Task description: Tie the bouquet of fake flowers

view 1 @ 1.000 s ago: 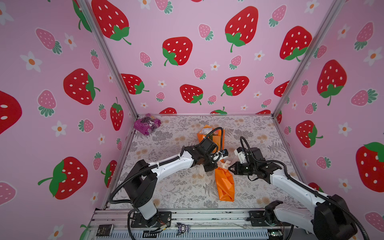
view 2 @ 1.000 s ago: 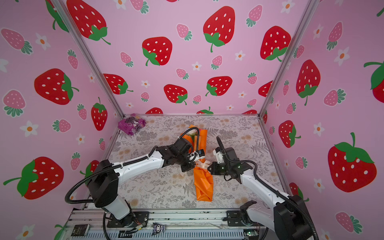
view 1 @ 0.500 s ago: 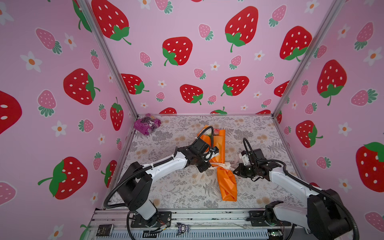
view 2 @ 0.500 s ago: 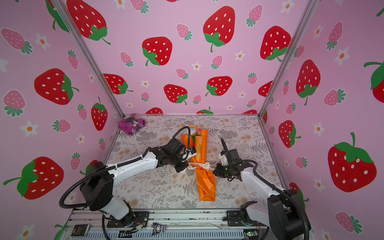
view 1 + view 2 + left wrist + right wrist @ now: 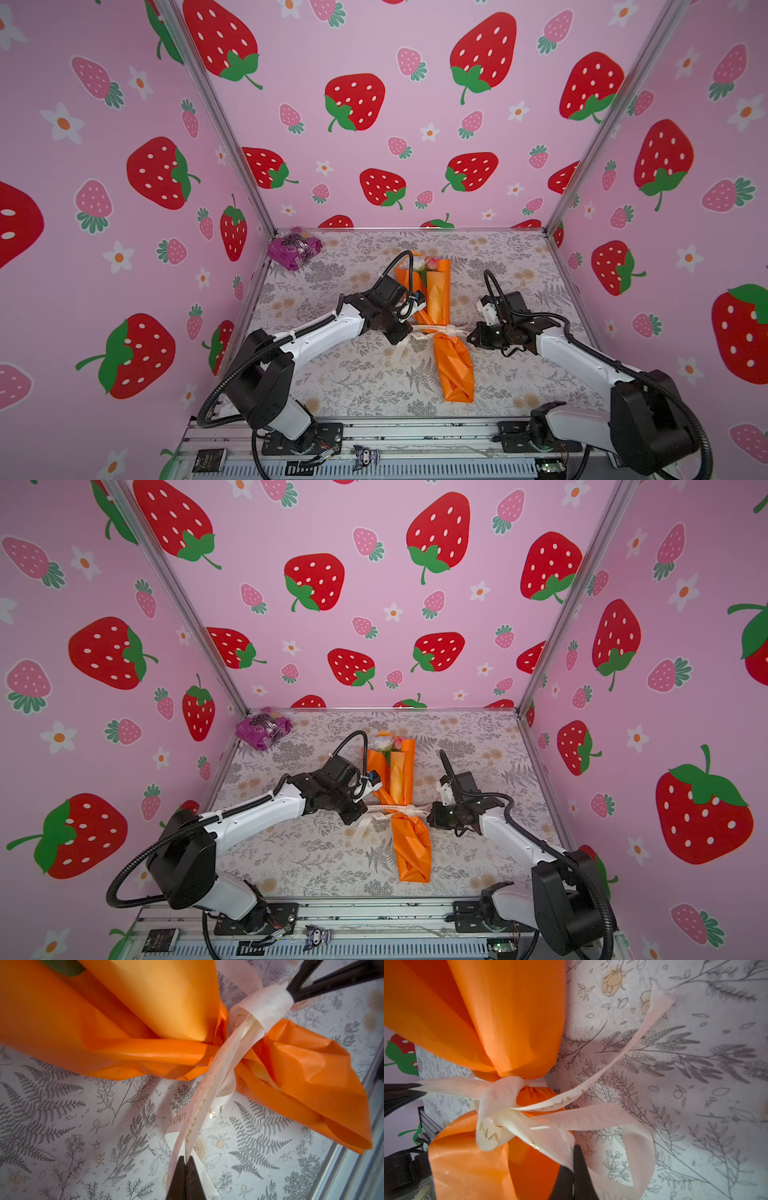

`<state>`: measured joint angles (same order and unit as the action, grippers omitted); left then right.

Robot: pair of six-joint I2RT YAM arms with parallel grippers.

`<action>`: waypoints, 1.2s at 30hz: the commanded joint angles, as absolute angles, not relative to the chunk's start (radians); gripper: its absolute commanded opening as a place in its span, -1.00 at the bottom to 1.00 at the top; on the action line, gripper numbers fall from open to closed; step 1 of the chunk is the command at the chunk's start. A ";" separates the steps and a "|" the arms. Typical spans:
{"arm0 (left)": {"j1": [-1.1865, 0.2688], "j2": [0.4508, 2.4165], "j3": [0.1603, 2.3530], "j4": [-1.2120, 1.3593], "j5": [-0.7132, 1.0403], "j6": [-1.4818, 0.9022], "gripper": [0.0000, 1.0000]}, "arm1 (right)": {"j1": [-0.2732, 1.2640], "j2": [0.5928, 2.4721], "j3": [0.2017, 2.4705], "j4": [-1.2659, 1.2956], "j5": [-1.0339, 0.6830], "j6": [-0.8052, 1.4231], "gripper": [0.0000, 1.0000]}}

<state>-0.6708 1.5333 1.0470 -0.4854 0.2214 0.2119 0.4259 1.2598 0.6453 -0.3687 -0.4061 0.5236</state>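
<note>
**Two robot arms pulling a ribbon tight around an orange-wrapped bouquet**

One bouquet of fake flowers is lying flat in the middle of the worktop. Its open end is pointing toward the back wall and its closed end toward the front rail. A pale bloom and a pink bloom are peeking out of the bright orange wrapping paper, which is bunching into a narrow waist partway along.

One cream ribbon with gold lettering is circling that waist, knotted there. A loose tail is curling onto the worktop beside it.

The left arm and the right arm are reaching in from opposite sides of the waist. The left jaws are sitting just beside the bouquet on its left, clenched on a strand of the ribbon. The right jaws are sitting just beside it on its right, likewise pinching the ribbon. The ribbon is running taut between them across the paper. Neither pair of jaws is touching the blooms.

The worktop is wearing a pale covering printed with grey ferns and small tan flowers. One crinkly purple packet is resting in the far left corner, well apart from the bouquet.

Three pink walls printed with red and pink strawberries and white blossoms are enclosing the space, joined by metal corner posts.
</note>
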 commanded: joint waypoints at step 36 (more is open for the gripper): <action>-0.601 1.545 1.071 -0.631 0.150 0.216 -1.00 | 0.399 1.295 0.772 -0.483 -0.316 0.342 -1.00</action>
<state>-0.6056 1.5463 1.0405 -0.6117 0.1490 0.2077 0.4053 1.2903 0.7570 -0.4587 -0.2897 0.4034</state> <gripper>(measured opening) 0.040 0.046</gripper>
